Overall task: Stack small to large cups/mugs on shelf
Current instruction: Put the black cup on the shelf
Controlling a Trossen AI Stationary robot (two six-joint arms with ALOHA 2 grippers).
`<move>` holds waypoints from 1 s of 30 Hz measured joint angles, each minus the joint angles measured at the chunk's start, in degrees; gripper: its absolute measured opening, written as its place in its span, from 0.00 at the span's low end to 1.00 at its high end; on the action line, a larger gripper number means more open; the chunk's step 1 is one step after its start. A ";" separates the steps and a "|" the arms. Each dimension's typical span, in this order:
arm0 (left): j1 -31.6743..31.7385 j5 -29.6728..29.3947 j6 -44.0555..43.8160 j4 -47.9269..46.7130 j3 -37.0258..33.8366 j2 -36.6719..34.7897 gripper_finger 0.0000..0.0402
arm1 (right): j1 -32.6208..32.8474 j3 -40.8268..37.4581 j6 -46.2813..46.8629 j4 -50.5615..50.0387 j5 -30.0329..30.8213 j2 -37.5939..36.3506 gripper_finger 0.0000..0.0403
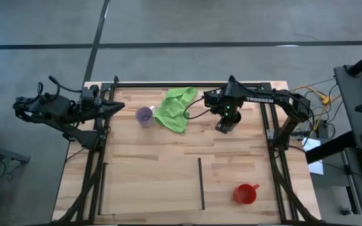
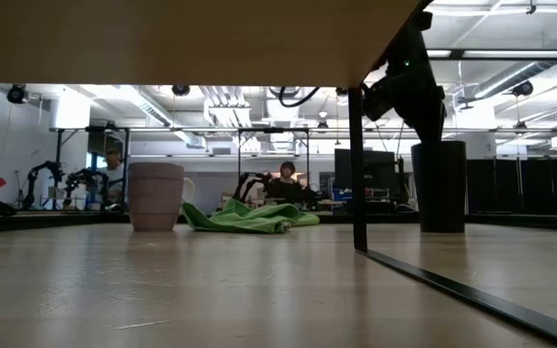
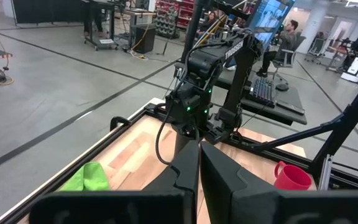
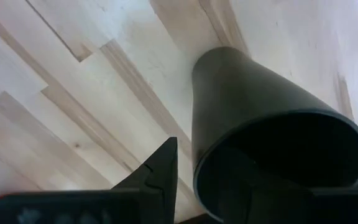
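Your right pincer [image 4: 207,186] is closest to its own wrist camera, its fingers straddling the rim of the black cup [image 4: 253,118], one outside, one inside; whether they press it, you cannot tell. That cup stands upright on the desk [image 1: 168,169], mouth up. Scanning from the desk's nine o'clock: left pincer [image 1: 115,107] parked, fingers together, empty; purple cup [image 1: 144,116] upright; green cloth [image 1: 176,108]; black cup at one o'clock; red mug [image 1: 246,194] at five o'clock. Beyond lies an open workshop. Low view hides the red mug.
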 joint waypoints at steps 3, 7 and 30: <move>0.00 0.00 0.00 0.00 0.00 -0.01 0.00 | 0.00 -0.49 -0.06 0.57 0.17 0.00 0.19; 0.00 0.00 0.00 0.00 0.00 -0.06 0.00 | 0.00 -0.49 -0.13 0.67 0.20 0.00 0.16; 0.02 -0.04 0.00 0.00 0.00 -0.12 0.00 | 0.98 -0.18 -1.81 -1.17 3.56 -4.33 0.02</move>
